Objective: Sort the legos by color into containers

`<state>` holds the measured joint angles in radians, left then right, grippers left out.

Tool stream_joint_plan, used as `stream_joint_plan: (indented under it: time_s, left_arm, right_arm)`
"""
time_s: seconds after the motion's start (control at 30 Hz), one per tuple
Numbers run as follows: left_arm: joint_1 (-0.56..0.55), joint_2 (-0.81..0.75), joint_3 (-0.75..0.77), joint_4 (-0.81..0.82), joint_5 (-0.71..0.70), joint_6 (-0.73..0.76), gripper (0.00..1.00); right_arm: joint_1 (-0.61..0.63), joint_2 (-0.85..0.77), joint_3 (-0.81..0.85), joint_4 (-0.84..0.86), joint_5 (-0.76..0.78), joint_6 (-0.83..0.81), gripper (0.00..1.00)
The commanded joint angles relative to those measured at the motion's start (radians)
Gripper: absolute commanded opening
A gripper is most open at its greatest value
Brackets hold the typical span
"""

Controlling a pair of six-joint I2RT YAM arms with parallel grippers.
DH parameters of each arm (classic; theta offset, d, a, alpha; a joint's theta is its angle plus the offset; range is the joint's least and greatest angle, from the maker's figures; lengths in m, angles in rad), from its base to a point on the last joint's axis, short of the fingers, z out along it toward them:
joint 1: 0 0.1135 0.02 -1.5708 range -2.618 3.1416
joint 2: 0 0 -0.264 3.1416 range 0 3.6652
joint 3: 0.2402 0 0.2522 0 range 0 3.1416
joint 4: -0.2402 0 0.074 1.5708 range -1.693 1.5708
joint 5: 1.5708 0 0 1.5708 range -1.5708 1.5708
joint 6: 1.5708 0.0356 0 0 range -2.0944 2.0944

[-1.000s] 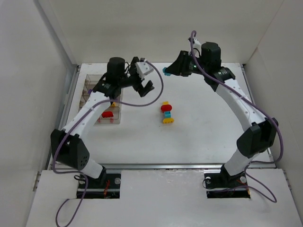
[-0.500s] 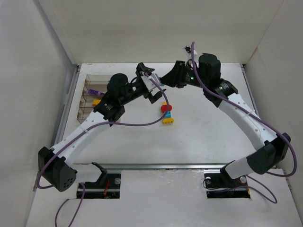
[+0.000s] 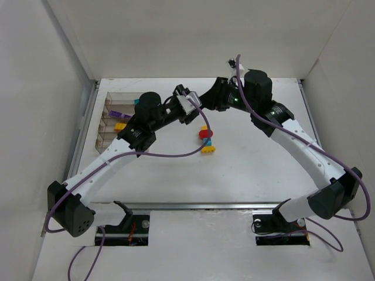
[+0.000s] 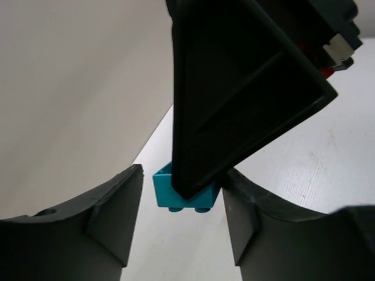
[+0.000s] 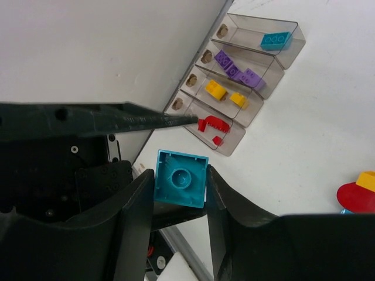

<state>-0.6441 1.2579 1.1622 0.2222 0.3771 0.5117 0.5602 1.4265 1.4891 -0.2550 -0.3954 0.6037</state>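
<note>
A teal lego (image 5: 181, 178) hangs above the table with my right gripper (image 5: 180, 182) shut on it, hollow underside toward the camera. My left gripper (image 4: 183, 193) has come up to the same teal lego (image 4: 167, 192). Its jaws flank the brick, with a gap on one side and the other finger close to it. In the top view both grippers, left (image 3: 192, 114) and right (image 3: 206, 100), meet at the table's middle back. The container (image 5: 295, 45) holds one teal, some purple, two yellow and red legos in separate compartments.
A small cluster of red, yellow and teal legos (image 3: 205, 139) lies on the table just in front of the grippers. The organizer (image 3: 109, 105) sits at the far left by the wall. White walls enclose the table at the back and sides.
My left arm moved a little right and higher, and its jaws narrowed around the teal lego. My right gripper moved left and slightly higher with the brick.
</note>
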Motion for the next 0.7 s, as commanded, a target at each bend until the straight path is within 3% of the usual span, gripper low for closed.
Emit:
stream_joint_plan:
  time_s: [0.0,0.27,0.33,0.37,0.43,0.67]
  left_arm:
    - [-0.003,-0.023,0.044,0.014,-0.003,-0.006,0.5]
    - [-0.003,-0.041,0.034,0.014,-0.003,-0.015,0.18]
    - [-0.003,-0.051,0.024,0.014,-0.013,-0.024,0.05]
    - [-0.003,-0.051,0.024,0.014,-0.014,-0.024,0.01]
    - [-0.003,-0.06,0.013,0.014,-0.039,-0.033,0.0]
    - [-0.003,-0.069,-0.024,0.005,-0.076,-0.065,0.0]
  right_arm:
    - [0.026,-0.035,-0.001,0.062,0.029,0.011,0.0]
    - [0.026,-0.035,-0.001,0.062,0.029,0.011,0.0]
    - [0.026,-0.035,-0.001,0.062,0.029,0.021,0.23]
    - [0.026,-0.035,-0.001,0.062,0.029,0.021,0.53]
    - [0.026,-0.035,-0.001,0.062,0.053,0.021,1.0]
    - [0.017,-0.057,0.008,-0.003,0.147,0.011,1.0]
